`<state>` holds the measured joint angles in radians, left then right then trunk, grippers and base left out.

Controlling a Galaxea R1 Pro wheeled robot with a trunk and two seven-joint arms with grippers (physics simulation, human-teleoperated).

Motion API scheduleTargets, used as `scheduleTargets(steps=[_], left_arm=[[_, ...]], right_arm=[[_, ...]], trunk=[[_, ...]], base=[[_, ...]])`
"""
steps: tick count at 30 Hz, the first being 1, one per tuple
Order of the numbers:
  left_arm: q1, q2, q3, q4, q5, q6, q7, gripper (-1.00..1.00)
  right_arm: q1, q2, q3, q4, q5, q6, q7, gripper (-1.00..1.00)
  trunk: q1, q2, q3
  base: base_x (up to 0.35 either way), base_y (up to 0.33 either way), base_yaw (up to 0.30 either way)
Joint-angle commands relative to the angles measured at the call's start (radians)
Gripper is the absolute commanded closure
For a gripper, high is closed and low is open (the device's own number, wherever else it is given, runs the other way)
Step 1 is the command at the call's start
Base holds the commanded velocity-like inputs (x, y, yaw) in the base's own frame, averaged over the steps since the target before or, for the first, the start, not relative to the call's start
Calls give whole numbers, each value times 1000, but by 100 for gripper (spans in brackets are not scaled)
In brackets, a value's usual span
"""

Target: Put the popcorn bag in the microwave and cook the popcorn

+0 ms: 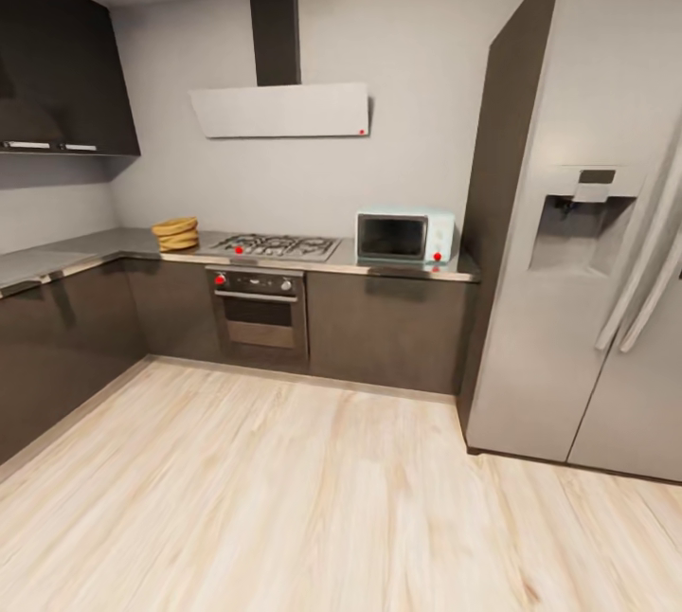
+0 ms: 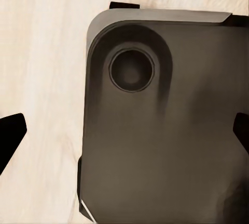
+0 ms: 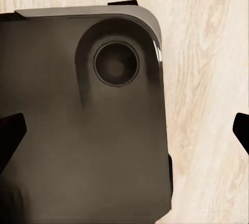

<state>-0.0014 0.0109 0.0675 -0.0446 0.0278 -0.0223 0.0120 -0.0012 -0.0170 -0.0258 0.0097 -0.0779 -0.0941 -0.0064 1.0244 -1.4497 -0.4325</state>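
The wood floor (image 1: 284, 498) spreads pale and bare ahead of me, running up to the dark cabinets (image 1: 388, 328) of the kitchen. On my right stands a tall grey fridge (image 1: 587, 214) with a dispenser recess in its door and long handles at the edge of my head view. The grey counter (image 1: 85, 252) wraps from the left wall round the corner and along the back wall to the fridge's side. Above it hangs a flat grey hood (image 1: 280, 110) under a dark chimney, with dark wall cabinets (image 1: 57, 72) high on the left.

Set into the back run are the oven (image 1: 258, 309) and, on top of it, the gas hob (image 1: 277, 245). The microwave (image 1: 405, 236) sits on the counter just right of the hob, near the fridge, its door closed. The popcorn bag (image 1: 176, 233) rests on the counter just left of the hob, well apart from the microwave; it is too small from here to see inside.

My wrist cameras both look down at my own dark base (image 2: 166, 130) over the floor. My left pincer (image 2: 124, 133) has its dark fingertips (image 2: 10, 133) spread wide at the frame's edges, holding nothing. My right pincer (image 3: 124, 130) is likewise spread wide and has nothing between its fingertips (image 3: 10, 133).
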Motion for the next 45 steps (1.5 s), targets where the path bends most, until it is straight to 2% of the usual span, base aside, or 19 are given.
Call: scheduleTargets(steps=[1,11,30,45], left_arm=[[0,0,6,0,3,-3,0,-100],[0,0,6,0,3,-5,0,-100],[0,0,6,0,3,-7,0,-100],[0,0,6,0,3,2,0,-100]], right_arm=[[0,0,-2,1,-8,-5,0,-100],[0,0,-2,1,-8,-10,0,-100],[0,-1,-3,1,-8,-10,0,-100],[0,-2,-3,1,-9,-10,0,-100]], trunk=[[1,0,-1],[1,0,-1],[1,0,-1],[1,0,-1]], base=[[332,100,0],[332,100,-20],[332,100,-264],[332,24,-16]])
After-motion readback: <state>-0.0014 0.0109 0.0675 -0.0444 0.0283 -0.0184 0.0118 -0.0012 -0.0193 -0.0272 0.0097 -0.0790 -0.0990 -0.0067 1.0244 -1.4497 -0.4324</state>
